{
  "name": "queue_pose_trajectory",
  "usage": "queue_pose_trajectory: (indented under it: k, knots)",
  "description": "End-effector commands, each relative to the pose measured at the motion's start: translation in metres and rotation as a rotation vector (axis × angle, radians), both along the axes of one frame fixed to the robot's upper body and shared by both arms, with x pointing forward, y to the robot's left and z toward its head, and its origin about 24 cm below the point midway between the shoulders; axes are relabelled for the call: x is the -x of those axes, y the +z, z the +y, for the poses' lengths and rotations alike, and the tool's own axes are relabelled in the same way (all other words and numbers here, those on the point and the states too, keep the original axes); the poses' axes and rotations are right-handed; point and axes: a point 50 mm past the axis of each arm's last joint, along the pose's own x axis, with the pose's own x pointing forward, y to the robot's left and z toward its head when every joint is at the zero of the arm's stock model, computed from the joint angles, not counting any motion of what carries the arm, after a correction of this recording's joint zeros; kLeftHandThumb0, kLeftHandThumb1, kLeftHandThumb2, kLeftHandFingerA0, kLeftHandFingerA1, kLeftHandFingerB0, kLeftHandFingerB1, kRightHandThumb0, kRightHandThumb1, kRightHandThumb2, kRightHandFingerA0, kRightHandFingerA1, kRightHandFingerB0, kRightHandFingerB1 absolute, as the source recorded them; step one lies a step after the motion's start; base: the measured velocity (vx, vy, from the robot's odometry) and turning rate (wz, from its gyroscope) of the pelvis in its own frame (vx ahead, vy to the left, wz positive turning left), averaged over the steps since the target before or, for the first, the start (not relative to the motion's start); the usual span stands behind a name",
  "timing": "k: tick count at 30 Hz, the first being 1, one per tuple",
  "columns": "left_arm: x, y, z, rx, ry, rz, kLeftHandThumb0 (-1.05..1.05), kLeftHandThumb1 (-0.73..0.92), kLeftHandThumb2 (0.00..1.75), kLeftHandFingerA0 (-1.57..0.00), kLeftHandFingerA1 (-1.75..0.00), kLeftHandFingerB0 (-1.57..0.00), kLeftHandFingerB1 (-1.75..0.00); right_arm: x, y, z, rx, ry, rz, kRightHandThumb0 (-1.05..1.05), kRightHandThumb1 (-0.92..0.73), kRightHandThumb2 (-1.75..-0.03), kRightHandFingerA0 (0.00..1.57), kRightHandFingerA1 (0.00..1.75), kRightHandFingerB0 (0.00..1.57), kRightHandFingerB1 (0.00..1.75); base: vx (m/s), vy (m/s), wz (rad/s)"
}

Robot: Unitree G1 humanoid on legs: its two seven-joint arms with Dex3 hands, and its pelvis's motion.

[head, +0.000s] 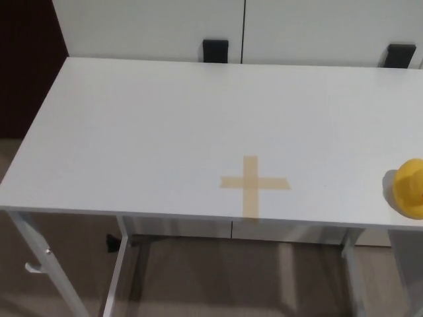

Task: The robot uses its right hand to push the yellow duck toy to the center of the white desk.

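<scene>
The yellow duck toy (410, 187) sits at the far right of the white desk (165, 125), close to the front edge and partly cut off by the picture's right border. A tan tape cross (252, 184) marks the desk surface to the duck's left, near the front edge. Neither of my hands shows in the head view.
A white wall panel stands behind the desk, with two black brackets (215, 50) (400, 55) at its back edge. The desk's white legs (125, 264) and a wooden floor show below the front edge. A dark surface lies to the far left.
</scene>
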Motion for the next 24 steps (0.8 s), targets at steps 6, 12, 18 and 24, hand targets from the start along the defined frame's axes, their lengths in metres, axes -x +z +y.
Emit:
queue_pose_trajectory:
  k: [6, 12, 18, 24]
  knots:
    - [-0.005, 0.005, 0.005, -0.02, 0.011, -0.046, 0.59, -0.36, 1.73, -1.2, -1.11, -1.25, -1.14, -0.029, 0.052, -0.027, 0.126, -0.051, -0.312, -0.73, -0.73, -0.62, 0.18, 0.79, 0.16, 0.63, 0.0, 0.0, 0.0]
    - [-0.003, 0.004, 0.004, -0.009, 0.007, -0.042, 0.68, -0.23, 1.73, -1.08, -1.07, -1.14, -1.09, -0.069, 0.098, -0.035, 0.236, -0.013, -0.456, -0.79, -0.83, -0.65, 0.0, 0.62, 0.07, 0.47, 0.0, 0.0, 0.0]
    - [-0.005, 0.004, 0.004, -0.015, 0.007, -0.045, 0.6, -0.38, 1.75, -1.12, -1.05, -1.14, -1.08, -0.111, 0.14, -0.024, 0.259, 0.086, -0.622, -0.79, -0.86, -0.66, 0.1, 0.54, 0.09, 0.43, 0.0, 0.0, 0.01]
    - [-0.003, 0.002, 0.001, -0.008, -0.003, -0.038, 0.64, -0.35, 1.75, -1.14, -1.1, -1.15, -1.11, -0.139, 0.163, -0.004, 0.22, 0.192, -0.72, -0.88, -0.67, -1.05, 0.02, 0.59, 0.1, 0.54, 0.0, 0.0, 0.0]
